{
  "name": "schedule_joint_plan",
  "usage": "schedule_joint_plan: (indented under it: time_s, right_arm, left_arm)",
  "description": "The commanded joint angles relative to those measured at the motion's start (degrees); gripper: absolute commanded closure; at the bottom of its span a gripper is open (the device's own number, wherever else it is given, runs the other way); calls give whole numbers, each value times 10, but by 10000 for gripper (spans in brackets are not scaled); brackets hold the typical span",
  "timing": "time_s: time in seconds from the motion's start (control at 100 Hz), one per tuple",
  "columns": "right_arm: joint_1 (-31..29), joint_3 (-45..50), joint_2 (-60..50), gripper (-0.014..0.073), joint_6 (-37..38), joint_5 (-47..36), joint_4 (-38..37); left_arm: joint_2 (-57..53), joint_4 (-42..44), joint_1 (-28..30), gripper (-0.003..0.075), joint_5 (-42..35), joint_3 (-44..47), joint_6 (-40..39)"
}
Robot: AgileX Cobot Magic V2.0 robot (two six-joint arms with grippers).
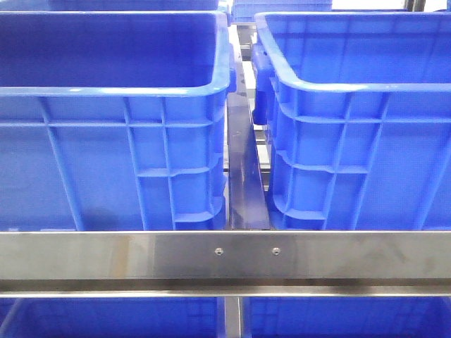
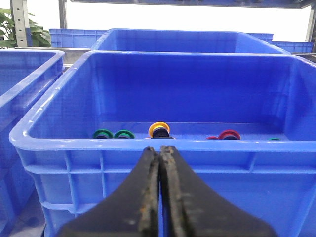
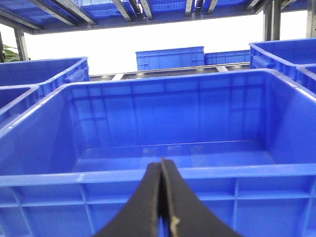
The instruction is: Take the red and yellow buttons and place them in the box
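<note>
Left pincer (image 2: 159, 163): clenched, its two black fingers pressed together with nothing between them; it sits just outside the near wall of a blue crate (image 2: 163, 148)
Right pincer (image 3: 162, 175): clenched too, gripping nothing; it sits just outside the near wall of the box (image 3: 163, 175)
Yellow button (image 2: 159, 129): on the floor of the crate in the left wrist view, near the middle, close behind the near wall — only its top shows
Red button (image 2: 229, 135): in the same crate, off to one side of the yellow one and apart from it; a second bit of red peeks out just beside it
Green rings (image 2: 113, 134): two side by side on the other side of the yellow button
Box: big, bright blue, thick rim; only its bare floor shows
Front view: two blue crates side by side — left one (image 1: 113, 141), right one (image 1: 359, 141); a dark strip (image 1: 246, 176) runs between them; a shiny metal bar (image 1: 225, 253) crosses in front
</note>
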Motion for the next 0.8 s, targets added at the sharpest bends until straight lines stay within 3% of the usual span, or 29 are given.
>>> schedule_joint_plan:
  time_s: [0.0,0.48,0.67,0.79]
  right_arm:
    - [-4,-11,-15,662,-2,-48,0]
    - [-4,-11,-15,662,-2,-48,0]
    - [-4,-11,-15,662,-2,-48,0]
    - [-4,-11,-15,662,-2,-48,0]
  left_arm:
    - [-19,-1,0,739,-44,28,-5]
    - [-17,-1,0,739,-33,-21,-5]
    - [24,-2,0,739,63,-126,-5]
    - [77,-2,0,739,161,-218,-5]
